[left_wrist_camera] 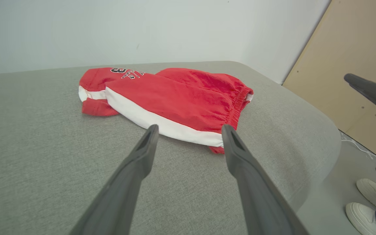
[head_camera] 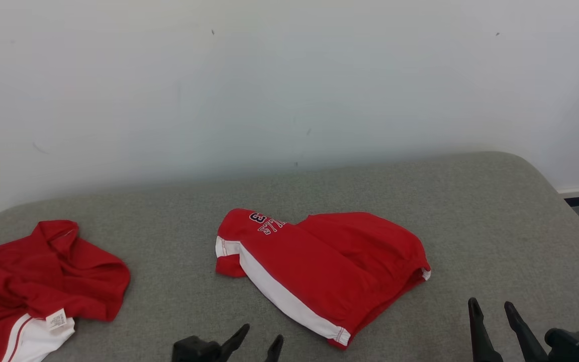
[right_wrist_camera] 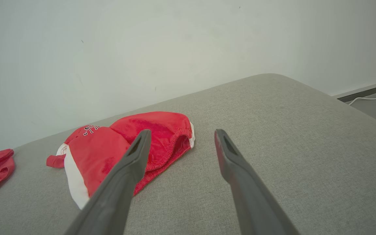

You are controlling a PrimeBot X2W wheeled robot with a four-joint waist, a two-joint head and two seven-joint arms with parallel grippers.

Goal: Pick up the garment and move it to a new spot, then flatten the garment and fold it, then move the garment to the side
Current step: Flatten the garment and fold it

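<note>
Just ahead of my left gripper (head_camera: 263,333), the red garment (head_camera: 319,261) lies on the grey table (head_camera: 470,211). It looks like shorts with a white side stripe. In the left wrist view its near hem sits right off my fingertips (left_wrist_camera: 152,130), not touching.

Progress, my read: nothing started.
- Garment is bunched and half doubled over, waistband end toward my right gripper (head_camera: 490,303). Not flat, no clean fold.
- Neither gripper is on it, so pickup, move, flatten, fold and set-aside all look pending.
- A second red garment (head_camera: 43,271) sits far off to my left, crumpled. Can't tell if it's part of this job.

Pose:
- Both arms low at the near edge of the table, fingers pointing forward over the surface.
- Left jaws spread wide, empty, lined up on the striped hem.
- Right jaws also wide and empty. The garment lies forward and left of them, with bare table straight ahead.

Someone's white shoes (left_wrist_camera: 367,202) are on the floor off to my right, beyond the table edge.
</note>
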